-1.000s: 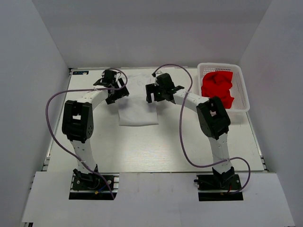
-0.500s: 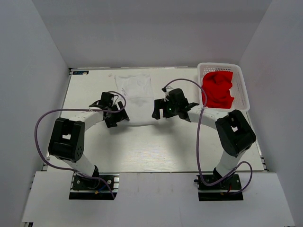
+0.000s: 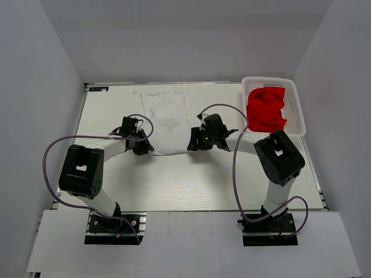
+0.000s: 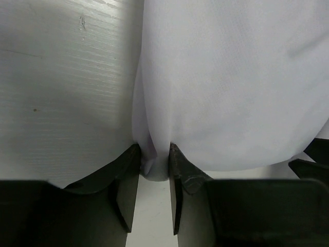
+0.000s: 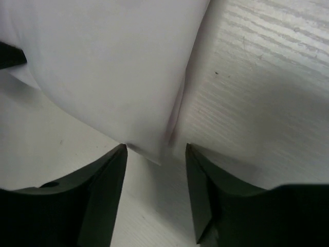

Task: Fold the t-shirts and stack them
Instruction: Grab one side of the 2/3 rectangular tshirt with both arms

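The white t-shirt (image 3: 168, 116) lies flat in a long strip on the table (image 3: 174, 179), running from the far edge toward the middle. My left gripper (image 3: 142, 148) is at its near left corner, and in the left wrist view the gripper (image 4: 154, 155) is shut on a bunched fold of the white t-shirt (image 4: 231, 77). My right gripper (image 3: 193, 143) is at the near right corner. In the right wrist view the gripper (image 5: 156, 152) stands open, with the corner of the white t-shirt (image 5: 103, 62) lying between its fingers but not pinched. The red t-shirt (image 3: 266, 109) sits crumpled in the basket.
The white lattice basket (image 3: 297, 110) stands at the far right of the table. White walls close in the table on the left, back and right. Each arm's purple cable (image 3: 52, 150) loops out beside it.
Both grippers came from the shirt's far half to its near corners. The left jaws closed on the near left corner, and the right jaws narrowed around the near right corner.
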`<state>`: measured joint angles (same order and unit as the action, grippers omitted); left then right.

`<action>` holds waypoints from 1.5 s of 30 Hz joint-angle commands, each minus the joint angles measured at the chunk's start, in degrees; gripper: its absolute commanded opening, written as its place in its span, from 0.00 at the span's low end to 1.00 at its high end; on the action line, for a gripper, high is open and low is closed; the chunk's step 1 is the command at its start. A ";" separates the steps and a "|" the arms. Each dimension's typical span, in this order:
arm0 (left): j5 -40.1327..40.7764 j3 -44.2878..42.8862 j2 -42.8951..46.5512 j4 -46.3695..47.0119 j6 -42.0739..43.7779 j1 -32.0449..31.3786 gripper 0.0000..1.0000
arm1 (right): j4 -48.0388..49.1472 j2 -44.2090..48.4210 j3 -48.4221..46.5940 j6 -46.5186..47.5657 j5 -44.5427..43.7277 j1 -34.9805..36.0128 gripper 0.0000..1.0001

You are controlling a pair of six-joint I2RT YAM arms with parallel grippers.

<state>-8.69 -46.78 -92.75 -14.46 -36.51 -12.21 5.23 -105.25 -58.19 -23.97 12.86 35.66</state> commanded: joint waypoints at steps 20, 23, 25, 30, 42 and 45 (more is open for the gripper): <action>2.28 9.25 5.74 -4.53 0.13 0.25 0.39 | 1.27 1.02 3.53 -4.33 -5.66 1.78 0.00; 0.52 11.01 5.74 -3.56 0.13 0.25 0.21 | 1.36 0.75 3.44 -4.51 -4.95 1.69 0.00; -0.19 11.54 5.74 -3.03 0.13 0.25 0.00 | 1.44 0.49 3.53 -4.60 -4.86 1.69 0.00; -2.38 12.68 7.67 -4.87 0.13 -0.80 0.00 | 1.36 1.80 3.70 -3.81 -3.02 1.87 0.00; -13.20 8.03 30.14 -26.02 1.35 -1.42 0.00 | -18.30 25.33 7.84 0.23 -4.60 6.44 0.00; -14.69 5.31 33.50 -30.79 2.59 -1.42 0.02 | -25.51 31.12 5.38 2.07 -5.04 6.96 0.00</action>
<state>-20.88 -38.06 -62.89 -36.23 -35.68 -13.61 -10.28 -79.24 -50.48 -24.67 9.23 42.19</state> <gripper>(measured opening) 0.027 0.009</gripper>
